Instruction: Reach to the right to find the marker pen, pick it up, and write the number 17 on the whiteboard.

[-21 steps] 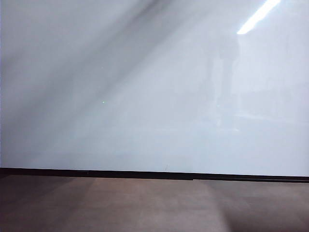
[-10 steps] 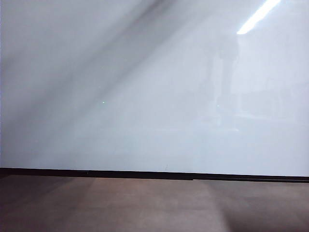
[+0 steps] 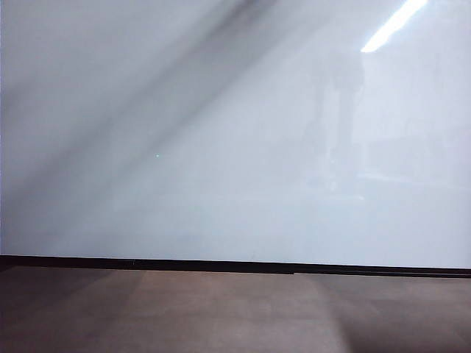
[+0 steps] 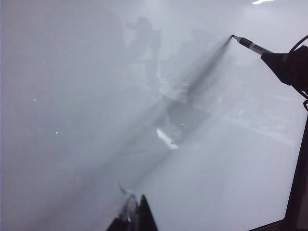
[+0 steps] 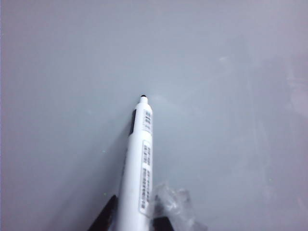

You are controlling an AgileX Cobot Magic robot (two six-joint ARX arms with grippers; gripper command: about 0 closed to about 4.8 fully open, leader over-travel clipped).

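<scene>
The whiteboard (image 3: 221, 147) fills most of the exterior view, glossy and without any ink marks; neither gripper shows there. My right gripper (image 5: 134, 220) is shut on the marker pen (image 5: 139, 159), a white barrel with a black tip. In the left wrist view the marker pen (image 4: 251, 45) sticks out of the right gripper (image 4: 284, 65), and its tip meets its own shadow on the whiteboard (image 4: 96, 120). My left gripper (image 4: 136, 211) hangs in front of the board with its fingers together and nothing between them.
A thin black strip (image 3: 221, 265) runs along the board's lower edge, with a matte brown-grey surface (image 3: 221, 316) below it. In the left wrist view a dark edge (image 4: 299, 192) borders the board on one side. Faint grey reflections lie across the panel.
</scene>
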